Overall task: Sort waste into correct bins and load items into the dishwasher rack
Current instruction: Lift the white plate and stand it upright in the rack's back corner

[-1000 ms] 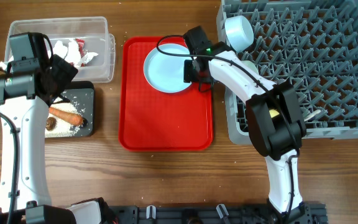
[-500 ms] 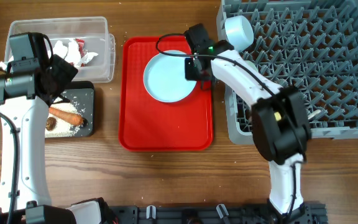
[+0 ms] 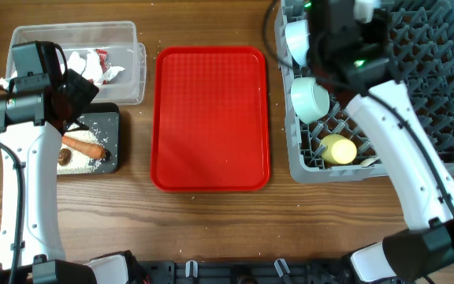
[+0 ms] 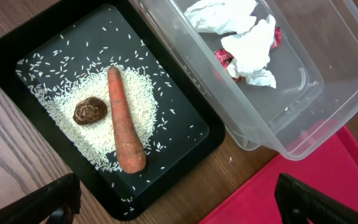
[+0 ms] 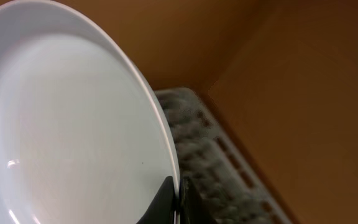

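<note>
The right gripper [image 5: 178, 198] was clamped shut on the rim of the pale blue plate [image 5: 73, 124], whose disc fanned out toward the upper left of the wrist view from the pinch at the bottom edge. A blurred stretch of the grey dishwasher rack [image 3: 440, 79] showed behind the plate at the lower right of that view, so the plate hung above the rack, not in it. From overhead, the right arm rose from the lower right of the frame and reached over the rack's upper-left corner, its wrist raised close to the camera.

In the rack's left column sat the small pale blue bowl [image 3: 296, 39], the mint green bowl [image 3: 310, 96] and the yellow cup [image 3: 337, 148]. The plate would likely have to go down on edge between pegs.

At frame left, the left gripper [image 4: 191, 202] hovered wide open, holding nothing, above the black tray [image 4: 17, 56] with its carrot [image 4: 124, 124].
</note>
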`<action>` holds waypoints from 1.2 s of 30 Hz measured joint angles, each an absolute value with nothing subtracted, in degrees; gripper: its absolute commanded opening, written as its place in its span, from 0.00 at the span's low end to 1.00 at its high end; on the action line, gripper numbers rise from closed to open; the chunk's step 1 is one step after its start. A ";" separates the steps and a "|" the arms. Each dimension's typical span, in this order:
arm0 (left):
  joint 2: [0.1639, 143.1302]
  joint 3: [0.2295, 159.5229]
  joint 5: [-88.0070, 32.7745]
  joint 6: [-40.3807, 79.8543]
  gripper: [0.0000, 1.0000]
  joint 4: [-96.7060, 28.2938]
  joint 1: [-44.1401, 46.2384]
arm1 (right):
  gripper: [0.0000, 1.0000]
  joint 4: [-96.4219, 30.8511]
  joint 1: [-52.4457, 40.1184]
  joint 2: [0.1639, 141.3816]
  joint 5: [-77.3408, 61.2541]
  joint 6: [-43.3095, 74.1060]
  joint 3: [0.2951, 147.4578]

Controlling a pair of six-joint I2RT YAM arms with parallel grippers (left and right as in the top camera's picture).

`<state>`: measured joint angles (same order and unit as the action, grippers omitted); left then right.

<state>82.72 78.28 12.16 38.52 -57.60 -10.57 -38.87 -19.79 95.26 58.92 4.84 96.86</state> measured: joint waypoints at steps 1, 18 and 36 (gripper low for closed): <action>82.72 78.28 12.19 38.52 1.00 -57.63 -10.57 | 0.04 -38.28 -17.30 96.23 59.90 3.49 96.86; 82.72 78.28 12.16 38.52 1.00 -57.63 -10.57 | 0.21 -34.04 -9.17 109.30 45.50 -12.16 96.82; 82.72 78.28 12.16 38.52 1.00 -57.63 -10.57 | 0.67 -55.05 11.20 109.34 -1.56 31.00 96.77</action>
